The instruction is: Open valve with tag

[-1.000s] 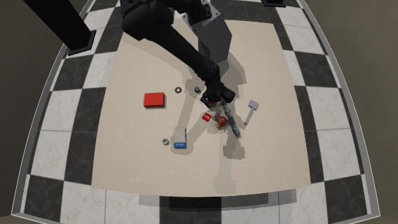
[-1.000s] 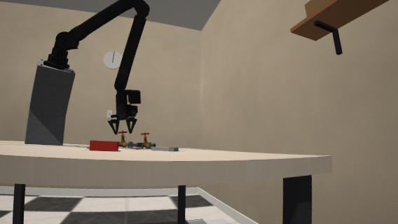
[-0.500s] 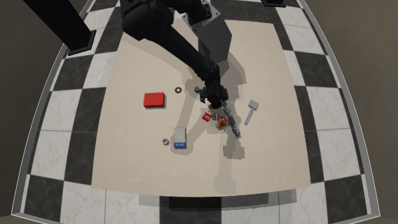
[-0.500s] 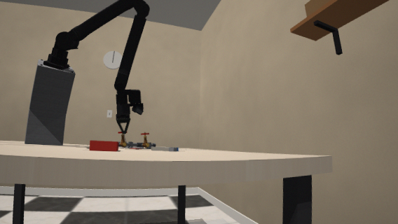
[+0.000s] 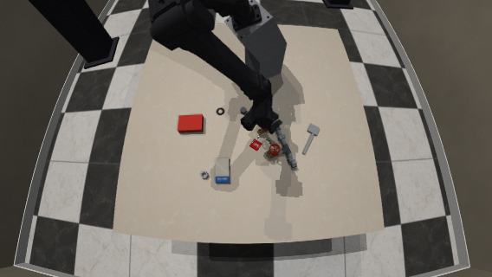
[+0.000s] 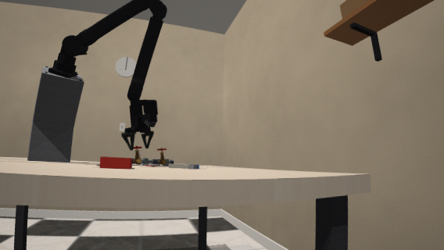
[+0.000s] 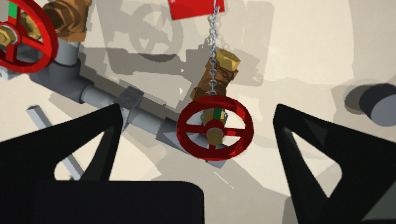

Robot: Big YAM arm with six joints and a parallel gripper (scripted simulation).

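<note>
Two brass valves with red handwheels sit on a grey pipe. The tagged valve's handwheel has a green mark, and a chain runs from the valve to a red tag, also seen from above. The other valve's handwheel is at the upper left of the wrist view, and it also shows in the overhead view. My gripper is open, its fingers wide on either side of the tagged handwheel and not touching it. In the side view the gripper hovers just above that valve; the other valve stands to its right.
A red box lies to the left. A white and blue box and a nut lie in front of it. A black ring and a grey cylinder lie near the gripper. A grey hammer-like tool lies to the right of the pipe.
</note>
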